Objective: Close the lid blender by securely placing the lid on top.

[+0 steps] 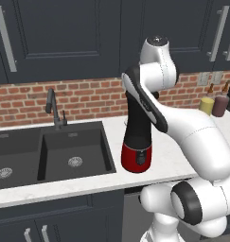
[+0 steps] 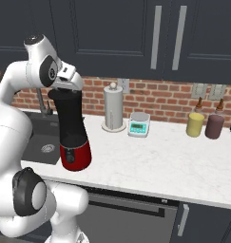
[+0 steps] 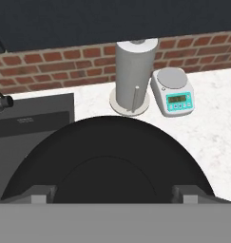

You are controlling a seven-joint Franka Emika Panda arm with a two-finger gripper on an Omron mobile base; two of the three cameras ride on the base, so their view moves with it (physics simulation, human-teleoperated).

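1. Directly under your hand camera a round black disc, the lid (image 3: pixel 112 166), takes up the lower frame; it appears to sit on or just over the jar rim, and I cannot tell which.
2. Your hand (image 2: pixel 64 86) hovers at the top of the blender (image 2: pixel 72 130), wrist pointing down, which suits a straight push onto the rim.
3. Whether its fingers are apart or clamped on the lid, I cannot tell.
4. You'll find the blender upright on the table (image 2: pixel 159 156), beside the sink (image 1: pixel 50 149), red base near the front edge.
5. Behind it stand a paper towel holder (image 3: pixel 133 76) and a scale (image 3: pixel 174 92), well apart from your work.
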